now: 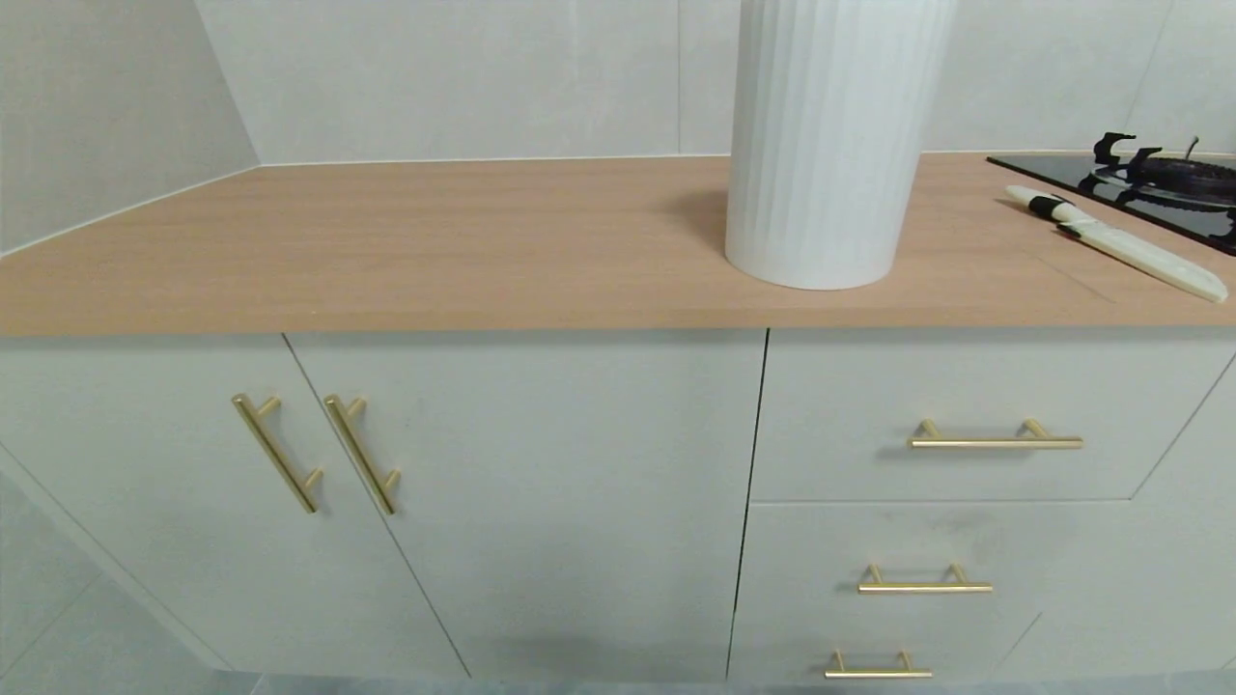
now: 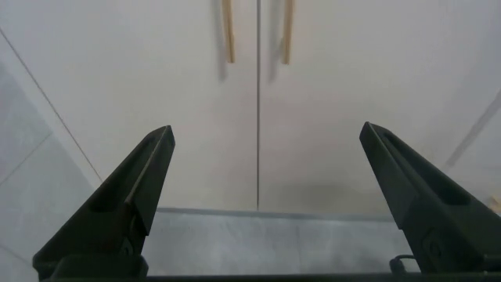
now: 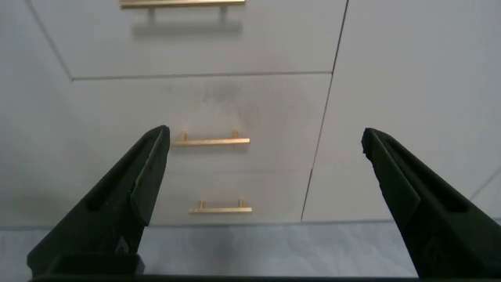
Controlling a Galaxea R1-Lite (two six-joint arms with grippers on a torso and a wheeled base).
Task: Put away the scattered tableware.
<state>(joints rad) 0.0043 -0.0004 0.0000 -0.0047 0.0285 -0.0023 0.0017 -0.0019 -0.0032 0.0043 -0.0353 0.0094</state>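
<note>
Right gripper point(image 3: 264, 135), fingers point(image 3: 129, 196) wide apart, before gold-handled drawers point(image 3: 196, 106)

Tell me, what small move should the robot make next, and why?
Probably raise the right arm toward the knife lying on the countertop beside the stove: its jaws stand open and empty, low before the drawers, and that knife looks like the only loose tableware.

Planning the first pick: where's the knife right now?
Head view: the knife lies flat on the wooden countertop at the robot's right, between the white ribbed container and the black stove, nearer the stove.
</note>
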